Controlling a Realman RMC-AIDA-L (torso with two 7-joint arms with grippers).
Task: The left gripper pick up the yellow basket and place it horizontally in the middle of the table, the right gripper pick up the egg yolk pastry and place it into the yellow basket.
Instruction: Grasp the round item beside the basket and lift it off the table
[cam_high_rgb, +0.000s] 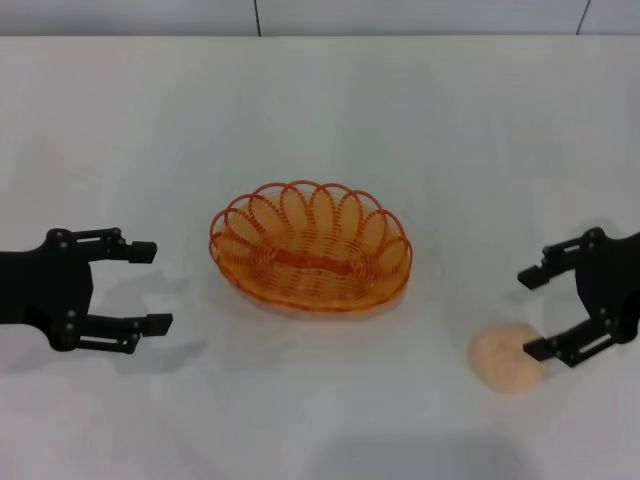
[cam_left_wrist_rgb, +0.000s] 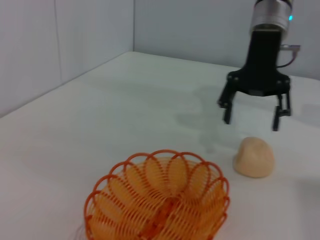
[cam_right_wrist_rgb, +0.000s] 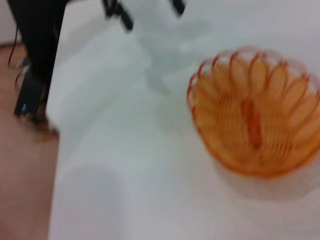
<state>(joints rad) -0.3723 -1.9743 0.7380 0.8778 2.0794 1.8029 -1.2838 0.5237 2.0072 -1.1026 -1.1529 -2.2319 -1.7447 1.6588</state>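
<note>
The yellow basket (cam_high_rgb: 311, 247) lies lengthwise across the middle of the white table (cam_high_rgb: 320, 110), empty; it also shows in the left wrist view (cam_left_wrist_rgb: 159, 201) and the right wrist view (cam_right_wrist_rgb: 257, 112). My left gripper (cam_high_rgb: 150, 287) is open and empty, a little to the left of the basket and apart from it. The egg yolk pastry (cam_high_rgb: 507, 357) sits on the table at the front right, also seen in the left wrist view (cam_left_wrist_rgb: 255, 157). My right gripper (cam_high_rgb: 532, 314) is open, just right of and above the pastry; it also shows in the left wrist view (cam_left_wrist_rgb: 251, 116).
The table's far edge meets a grey wall (cam_high_rgb: 320, 15). In the right wrist view the table's left edge (cam_right_wrist_rgb: 54, 150) drops to a brown floor, with a black stand (cam_right_wrist_rgb: 35, 55) beside it.
</note>
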